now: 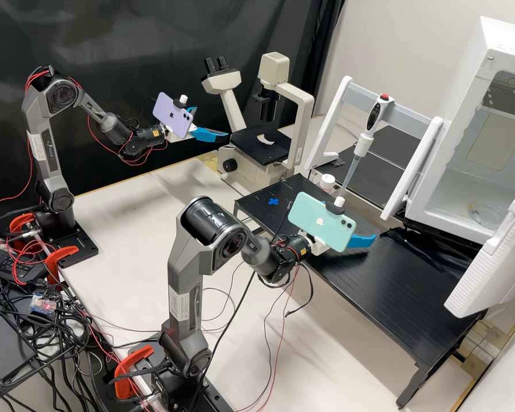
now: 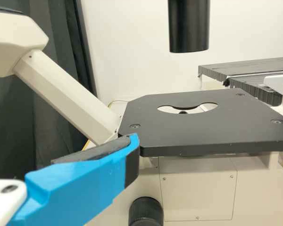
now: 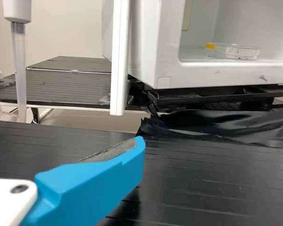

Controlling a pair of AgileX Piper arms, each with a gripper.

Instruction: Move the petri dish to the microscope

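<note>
High view: your left gripper [image 1: 212,123] appears near the microscope [image 1: 303,126], level with its black stage [image 1: 269,151] but apart from it. Its 2 jaws are spread, with nothing between them. Your right gripper [image 1: 361,240] hangs over the black tabletop [image 1: 383,297], on the side toward the white cabinet [image 1: 435,189]. A purple phone [image 1: 171,114] rides on the left arm, a mint-green phone [image 1: 320,222] on the right.

Right wrist view: you see the petri dish [image 3: 236,52] lying flat on the floor of the white cabinet, whose door stands open. The dish is clear, with an orange-yellow mark at its rim, and well apart from the right gripper. The right jaws are spread and hold nothing; note the bare grey pad [image 3: 108,153].

Left wrist view: you see the stage with its rounded opening and 0 dishes upon it; the black cylinder [image 2: 188,26] points down above.

Surroundings, high view: observe the pipette [image 1: 357,149], upright but tilted, in its white stand [image 1: 332,123], a white-capped bottle [image 1: 327,182] near its tip, and a blue mark [image 1: 273,201] on the black tabletop.
</note>
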